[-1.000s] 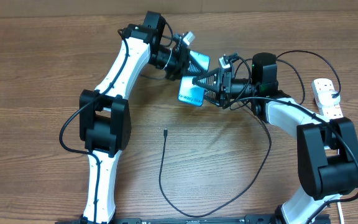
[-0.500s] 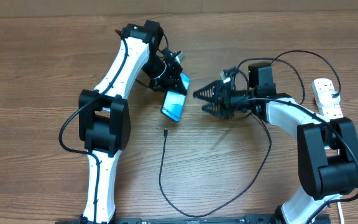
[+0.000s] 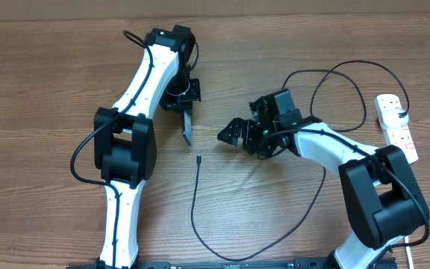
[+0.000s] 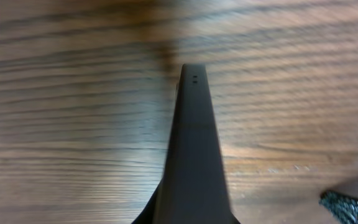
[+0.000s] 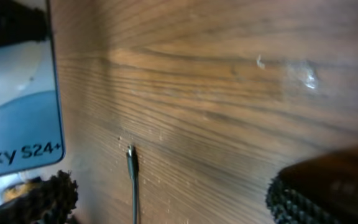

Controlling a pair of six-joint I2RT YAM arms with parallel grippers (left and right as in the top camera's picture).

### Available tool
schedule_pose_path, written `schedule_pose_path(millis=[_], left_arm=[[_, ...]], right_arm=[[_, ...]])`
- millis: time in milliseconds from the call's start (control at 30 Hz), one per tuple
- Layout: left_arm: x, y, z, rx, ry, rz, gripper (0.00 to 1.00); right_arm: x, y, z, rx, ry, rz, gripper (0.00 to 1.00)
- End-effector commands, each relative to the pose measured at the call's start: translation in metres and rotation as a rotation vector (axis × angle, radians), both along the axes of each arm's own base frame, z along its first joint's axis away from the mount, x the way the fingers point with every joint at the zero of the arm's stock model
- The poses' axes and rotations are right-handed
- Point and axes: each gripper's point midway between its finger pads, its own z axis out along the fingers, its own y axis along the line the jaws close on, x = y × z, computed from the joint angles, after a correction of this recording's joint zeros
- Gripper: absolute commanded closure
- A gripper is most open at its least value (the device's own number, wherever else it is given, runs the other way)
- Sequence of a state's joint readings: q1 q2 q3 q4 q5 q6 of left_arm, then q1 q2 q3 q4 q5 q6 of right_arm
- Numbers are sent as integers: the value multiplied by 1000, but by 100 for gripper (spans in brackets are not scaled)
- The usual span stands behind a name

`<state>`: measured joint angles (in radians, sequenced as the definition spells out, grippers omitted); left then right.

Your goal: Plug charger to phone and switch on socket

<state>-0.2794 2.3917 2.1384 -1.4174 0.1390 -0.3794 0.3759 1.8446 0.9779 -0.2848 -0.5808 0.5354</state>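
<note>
Left gripper pinching the phone, phone edge-on and reaching out past its fingertips over the table, right gripper with fingers spread wide, just beside the phone's screen, charger tip lying beyond those fingertips, socket well behind the right gripper.

We see the phone edge-on, a dark strip up the middle, two small holes near its tip, wooden bench behind.
</note>
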Motion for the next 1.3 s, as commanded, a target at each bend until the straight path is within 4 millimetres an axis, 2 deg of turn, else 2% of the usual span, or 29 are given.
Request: schedule_pose_path(millis=[0,67,100,167,200,233,267,400,500,567,667,733,933,1100,1267], left_arm=[[8,12,13,67,-47,66,96],[6,13,11,69,-40,66,96],[4,13,10,70,-35,65,96],[1,13,7,72,-21,65,96],[-1,14,5,74,-14,63,96],[-2,14,4,73,-8,56,96],[-4,14,3,70,-3,39,96],[-4,14,2,66,-3,13,96],[-3,12,2,58,-9,14,96],[-1,12,2,58,-18,12,96],[3,9,1,58,-36,8,96],[6,8,1,54,-48,7,96],[9,8,1,53,-66,-28,96],[11,8,-1,50,-76,-52,96],[11,8,-13,50,-75,-52,96]], right_arm=[[4,-12,-20,-115,-25,-31,0],[4,-12,-20,-116,-25,-31,0],[3,-12,-20,-116,-22,-31,6],[2,-13,-20,-118,-18,-31,46],[2,-13,-21,-120,-15,-30,61],[1,-14,-21,-122,-10,-30,82],[0,-14,-22,-124,-4,-30,96],[3,-24,-12,-171,-8,-58,96],[5,-40,11,-238,-22,-93,96],[1,-52,35,-296,-43,-95,96],[-7,-60,49,-334,-36,-104,96],[-14,-60,50,-340,-19,-99,96],[-32,-48,44,-358,32,-90,96],[-33,-33,43,-410,-3,-149,96],[-36,-10,45,-438,-69,-186,96]])
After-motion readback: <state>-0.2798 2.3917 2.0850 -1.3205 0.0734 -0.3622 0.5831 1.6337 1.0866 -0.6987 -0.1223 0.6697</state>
